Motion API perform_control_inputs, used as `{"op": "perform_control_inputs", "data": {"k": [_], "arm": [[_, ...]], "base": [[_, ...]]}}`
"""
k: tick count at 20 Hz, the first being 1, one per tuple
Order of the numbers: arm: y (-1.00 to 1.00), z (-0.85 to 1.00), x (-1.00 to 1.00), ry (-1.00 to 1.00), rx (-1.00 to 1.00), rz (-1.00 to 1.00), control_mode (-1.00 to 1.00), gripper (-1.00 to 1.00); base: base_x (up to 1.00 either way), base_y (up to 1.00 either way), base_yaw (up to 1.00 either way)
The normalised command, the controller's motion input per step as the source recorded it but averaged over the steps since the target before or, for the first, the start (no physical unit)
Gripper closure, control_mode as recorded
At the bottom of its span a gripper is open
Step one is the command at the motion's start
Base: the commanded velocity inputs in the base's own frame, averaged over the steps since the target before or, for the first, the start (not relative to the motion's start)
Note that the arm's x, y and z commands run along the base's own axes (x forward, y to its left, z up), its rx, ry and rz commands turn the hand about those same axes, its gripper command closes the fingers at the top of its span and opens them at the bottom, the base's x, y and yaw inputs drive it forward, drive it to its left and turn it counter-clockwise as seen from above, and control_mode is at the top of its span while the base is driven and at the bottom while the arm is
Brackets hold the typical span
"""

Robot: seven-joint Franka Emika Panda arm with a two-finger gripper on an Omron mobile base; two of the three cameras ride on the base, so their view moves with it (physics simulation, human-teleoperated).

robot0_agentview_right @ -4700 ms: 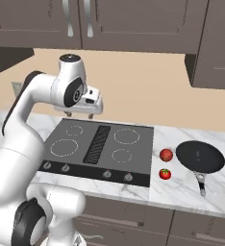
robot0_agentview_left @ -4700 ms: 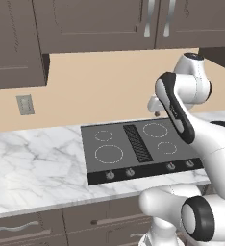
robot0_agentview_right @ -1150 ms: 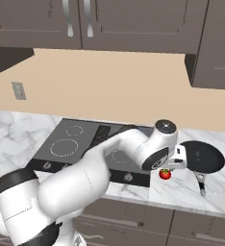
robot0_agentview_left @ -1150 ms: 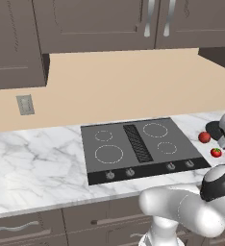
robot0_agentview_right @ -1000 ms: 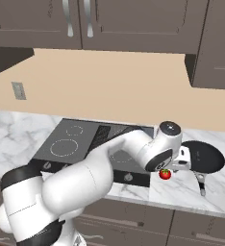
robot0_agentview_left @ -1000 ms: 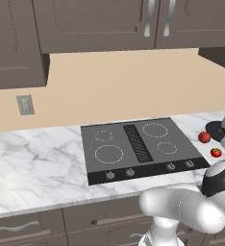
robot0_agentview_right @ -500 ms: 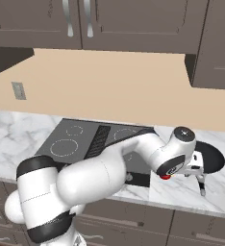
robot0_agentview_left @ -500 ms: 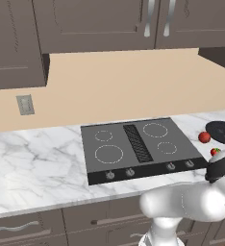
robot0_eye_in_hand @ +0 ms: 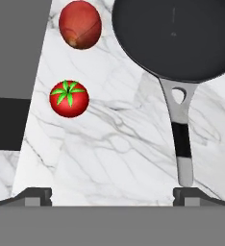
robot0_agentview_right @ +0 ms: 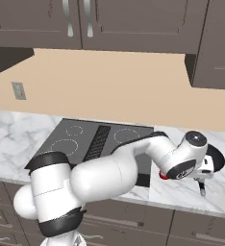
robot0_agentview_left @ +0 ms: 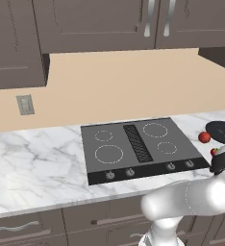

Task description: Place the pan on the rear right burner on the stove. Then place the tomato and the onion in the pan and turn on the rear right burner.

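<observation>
Pan (robot0_eye_in_hand: 174,36): black, round, empty, flat on the marble table (robot0_eye_in_hand: 109,144) right of the stove (robot0_agentview_left: 138,149), near the table's right end. Its handle (robot0_eye_in_hand: 181,129) points toward the front edge; in the hand view the handle's end lies just above the right fingertip (robot0_eye_in_hand: 186,194).

Tomato (robot0_eye_in_hand: 69,98): green-topped, on the table between pan and stove edge, apart from both.

Onion (robot0_eye_in_hand: 80,24): duller red, behind the tomato, apart from it and near the pan's rim.

Rear right burner (robot0_agentview_left: 155,129): bare dashed ring, nothing on it.

Pincer (robot0_eye_in_hand: 112,196): fingers spread wide, holding nothing, poised above the table in front of the tomato and handle.

Step in hand, as judged: first stage, the approach to the pan; nothing yet placed.

Next move calls for: shifting sideways so the handle sits between the fingers, lowering, closing on it, then lifting the pan level and carrying it left and back to the burner, clear of tomato and onion.
</observation>
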Motion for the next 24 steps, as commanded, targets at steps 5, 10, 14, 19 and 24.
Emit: {"op": "perform_control_inputs", "data": {"k": [5,10,14,19,24], "arm": [[-0.28,-0.09,0.0,0.0,0.0,0.0,-1.0,-1.0],[-0.24,-0.12,0.0,0.0,0.0,0.0,-1.0,-1.0],[-0.18,-0.13,0.0,0.0,0.0,0.0,-1.0,-1.0],[-0.12,-0.15,0.0,0.0,0.0,0.0,-1.0,-1.0],[-0.06,-0.17,0.0,0.0,-0.01,0.0,-1.0,-1.0]], "base": [[0.0,0.0,0.0],[0.0,0.0,0.0],[0.0,0.0,0.0],[0.0,0.0,0.0],[0.0,0.0,0.0]]}}
